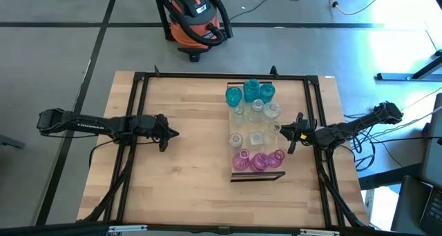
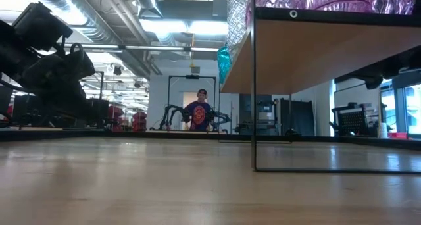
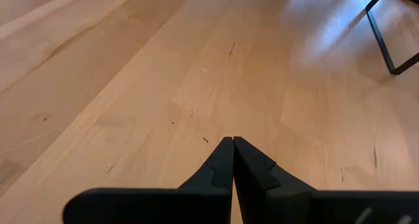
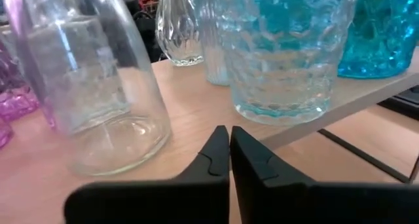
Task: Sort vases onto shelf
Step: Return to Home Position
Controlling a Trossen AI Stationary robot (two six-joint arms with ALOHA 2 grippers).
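Across the table (image 1: pixel 193 167): bare light wood inside a black frame carries everything; the shelf (image 1: pixel 257 176) stands right of centre.
Shelf build: a long board lifted off the table on thin black legs (image 2: pixel 254 120), so the glass stands above the wood below.
Colour groups: teal vases (image 1: pixel 252 91) cluster at the short end away from the dark edge, clear vases (image 1: pixel 255 122) fill the middle, and pink vases (image 1: pixel 259 160) line the dark-edged end. Like stands with like, which is the sort asked for. I see none loose on the table.
Right side: my right arm (image 1: pixel 345 131) reaches in from the table's right edge. My right jaws are pressed together on nothing, level with the board and just beside its long side at the clear group.
Left side: my left arm (image 1: pixel 103 124) lies over bare wood, well apart from the shelf. My left jaws are pressed together, empty.
Judgement: sorting looks complete. My right jaws should draw straight back, because the nearest clear vase (image 4: pixel 91 86) stands close enough to clip.
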